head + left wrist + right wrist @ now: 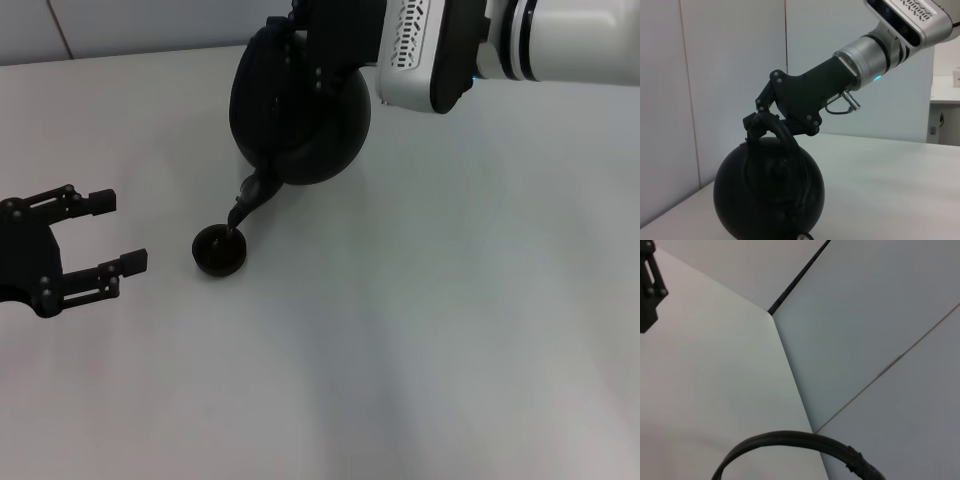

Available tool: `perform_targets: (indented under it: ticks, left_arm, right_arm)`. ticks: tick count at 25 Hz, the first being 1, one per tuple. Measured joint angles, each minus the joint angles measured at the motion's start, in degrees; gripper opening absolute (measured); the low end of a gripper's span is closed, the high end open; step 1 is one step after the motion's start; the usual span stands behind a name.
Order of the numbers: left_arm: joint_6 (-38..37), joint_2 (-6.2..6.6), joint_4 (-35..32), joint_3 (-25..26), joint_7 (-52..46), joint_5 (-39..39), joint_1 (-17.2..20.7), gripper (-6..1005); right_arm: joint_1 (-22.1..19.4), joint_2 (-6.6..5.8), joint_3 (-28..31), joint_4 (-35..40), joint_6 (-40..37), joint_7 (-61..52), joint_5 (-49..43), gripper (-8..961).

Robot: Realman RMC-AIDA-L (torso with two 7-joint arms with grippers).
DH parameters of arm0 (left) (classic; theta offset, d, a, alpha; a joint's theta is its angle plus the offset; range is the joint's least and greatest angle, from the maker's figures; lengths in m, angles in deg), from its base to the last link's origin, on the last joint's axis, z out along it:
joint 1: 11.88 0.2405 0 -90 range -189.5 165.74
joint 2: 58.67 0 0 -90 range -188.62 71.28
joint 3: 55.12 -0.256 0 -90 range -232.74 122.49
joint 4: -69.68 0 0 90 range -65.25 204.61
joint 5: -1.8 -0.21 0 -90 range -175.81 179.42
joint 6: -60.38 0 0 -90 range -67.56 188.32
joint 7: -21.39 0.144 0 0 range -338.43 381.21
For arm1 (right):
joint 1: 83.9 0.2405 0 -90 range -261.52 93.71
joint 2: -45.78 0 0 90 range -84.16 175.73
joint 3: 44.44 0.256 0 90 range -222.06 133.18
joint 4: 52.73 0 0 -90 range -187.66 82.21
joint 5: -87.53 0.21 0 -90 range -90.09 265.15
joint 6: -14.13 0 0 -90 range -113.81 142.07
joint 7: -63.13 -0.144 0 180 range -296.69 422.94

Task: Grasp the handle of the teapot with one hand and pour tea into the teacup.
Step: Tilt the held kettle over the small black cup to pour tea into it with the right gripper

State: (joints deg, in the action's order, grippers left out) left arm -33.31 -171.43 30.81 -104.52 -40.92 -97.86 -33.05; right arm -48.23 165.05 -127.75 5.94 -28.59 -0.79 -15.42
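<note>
Three views, listed in turn.

Head view: your right pincer (300, 45) carries the teapot (300, 115) tipped forward at the far middle of the table (450, 330), clear of the surface. The spout (250, 195) points down at the teacup (219, 250), its tip just over the cup's rim. Your left pincer (85, 245) hovers to the cup's left, fingers spread, holding nothing. Risk: the spout meets the cup's edge rather than its middle, so tea may run outside; lower it further and you may knock the light cup away.

Left wrist view: the right pincer (762, 120) is clamped on the top of the handle (785, 145), with the teapot (770, 195) hanging tilted beneath it. Risk: a round hoop in a narrow grip may let the heavy pot swing, so a quick tilt could throw the stream off.

Right wrist view: you get only an arc of the handle (805, 442) and a far corner of the left pincer (650, 290). The cup is out of sight here.
</note>
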Motion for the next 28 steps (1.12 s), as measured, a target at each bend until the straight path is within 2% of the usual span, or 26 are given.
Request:
perform_targets:
  ticks: [28]
  left_arm:
    - [1.81, -0.18, 0.11, -0.2, 0.65, -0.07, -0.53, 752]
  right_arm:
    - [0.55, 0.08, -0.62, 1.31, 0.0, -0.15, -2.0, 92]
